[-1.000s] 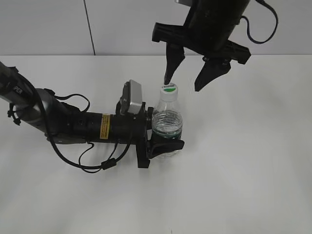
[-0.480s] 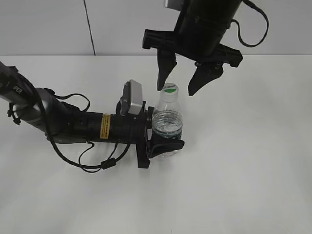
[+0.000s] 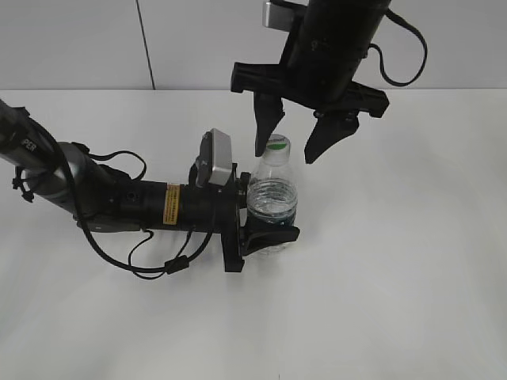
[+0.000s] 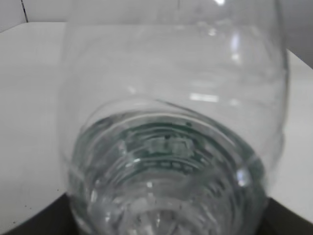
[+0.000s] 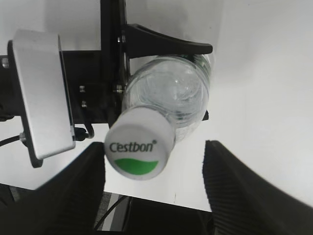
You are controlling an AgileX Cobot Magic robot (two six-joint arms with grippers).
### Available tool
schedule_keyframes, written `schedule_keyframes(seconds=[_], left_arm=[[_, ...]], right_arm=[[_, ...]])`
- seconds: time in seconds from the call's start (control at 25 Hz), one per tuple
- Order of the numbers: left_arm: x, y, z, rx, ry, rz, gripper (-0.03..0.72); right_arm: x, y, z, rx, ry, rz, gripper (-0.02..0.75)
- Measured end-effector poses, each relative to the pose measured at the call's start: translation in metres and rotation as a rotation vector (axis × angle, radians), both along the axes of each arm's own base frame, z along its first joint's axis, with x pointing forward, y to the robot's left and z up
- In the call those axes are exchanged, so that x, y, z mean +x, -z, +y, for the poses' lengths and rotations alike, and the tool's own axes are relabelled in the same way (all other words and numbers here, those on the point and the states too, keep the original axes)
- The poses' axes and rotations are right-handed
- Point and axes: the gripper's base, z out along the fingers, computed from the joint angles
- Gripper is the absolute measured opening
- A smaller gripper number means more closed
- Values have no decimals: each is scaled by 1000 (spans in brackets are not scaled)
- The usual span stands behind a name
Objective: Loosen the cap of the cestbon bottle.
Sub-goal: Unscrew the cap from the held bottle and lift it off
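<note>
The clear cestbon bottle (image 3: pixel 272 204) stands upright on the white table, its dark green label band low on the body. My left gripper (image 3: pixel 268 234) is shut around its lower body; the bottle (image 4: pixel 171 147) fills the left wrist view. The white cap (image 3: pixel 276 144) with a green half-circle sits on top. My right gripper (image 3: pixel 288 149) hangs open straight above, one finger on each side of the cap, not touching. In the right wrist view the cap (image 5: pixel 139 150) lies close to the left finger (image 5: pixel 83 191), with a wide gap to the right finger (image 5: pixel 239 191).
The left arm (image 3: pixel 119 202) lies low across the table from the left, with a silver camera block (image 3: pixel 217 158) beside the bottle's neck and loose cables (image 3: pixel 158 257) under it. A white wall with a dark seam (image 3: pixel 145 47) stands behind the table.
My right gripper has moved left and down, from up and right of the cap to straddling it with open fingers. The left gripper and bottle have not moved.
</note>
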Motion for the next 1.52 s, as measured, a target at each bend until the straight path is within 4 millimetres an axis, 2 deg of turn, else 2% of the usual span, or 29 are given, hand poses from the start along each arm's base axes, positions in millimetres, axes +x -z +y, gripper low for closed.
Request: schedule_keyframes(seconds=[0.24,0.52,0.96,1.24,1.52], left_arm=[[0,0,0,0,0,-1,412],[0,0,0,0,-1,-2,412],[0,0,0,0,0,-3,412],[0,0,0,1,0,-4,412],[1,0,0,0,-8,-3,412]], right_arm=[[0,-1,0,2,-18,-8,468],[0,-1,1,4,-36,-13,395],[0,-1,1,4,-73,-23,387],[4,10,5,3,-95,-1,386],[8,5,6,-2,-103,-25,343]])
